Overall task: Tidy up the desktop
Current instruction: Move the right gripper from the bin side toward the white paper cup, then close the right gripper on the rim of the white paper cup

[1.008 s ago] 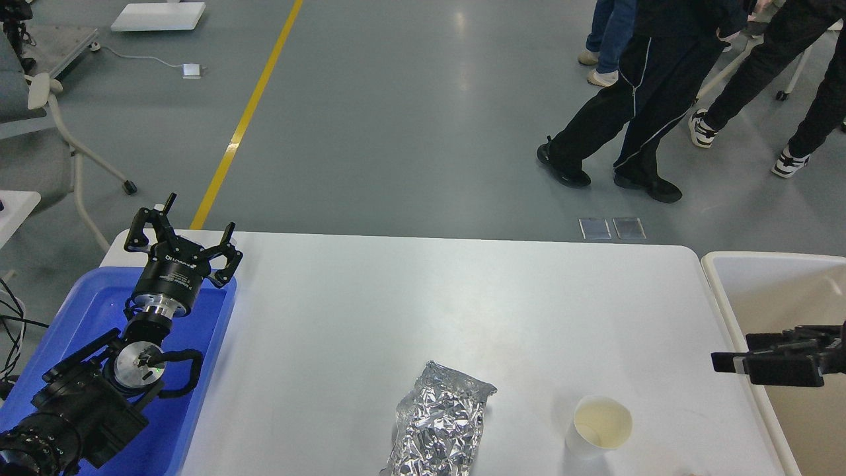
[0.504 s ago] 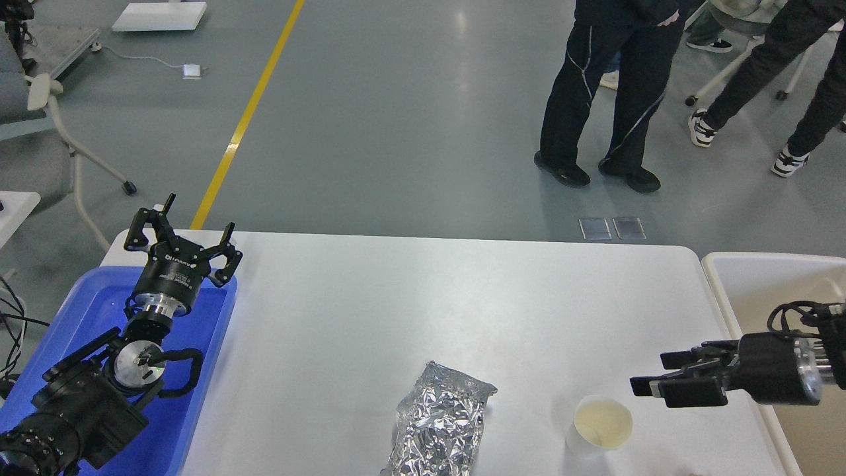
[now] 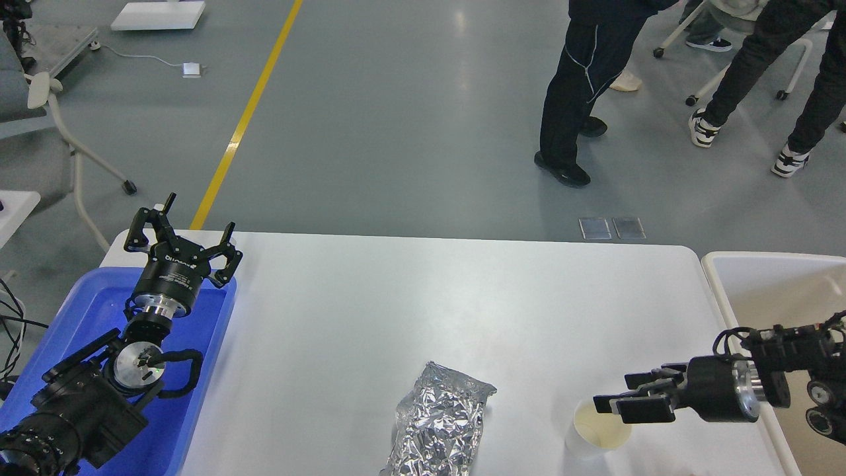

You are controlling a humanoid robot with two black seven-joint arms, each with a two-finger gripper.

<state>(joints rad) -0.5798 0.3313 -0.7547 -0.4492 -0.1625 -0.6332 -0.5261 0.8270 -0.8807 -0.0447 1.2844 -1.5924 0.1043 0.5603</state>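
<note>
Grey workshop floor, our white desktop [image 3: 410,304] below it with two items left near its front edge.
From the head view, our right gripper [image 3: 615,404], fingers slightly parted and holding nothing, hovers over the paper cup [image 3: 598,428] by the front right corner; the foil bag [image 3: 439,423] lies leftward, long axis front-to-back. Our left gripper [image 3: 182,241], spread open, idles over the blue tray [image 3: 79,311], well apart from both.

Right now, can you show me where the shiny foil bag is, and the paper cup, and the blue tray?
foil bag [image 3: 439,420], head view, on the middle of its crinkled front.
paper cup [image 3: 595,436], head view, on its pale inside.
blue tray [image 3: 211,324], head view, on its bare floor near the right rim.
</note>
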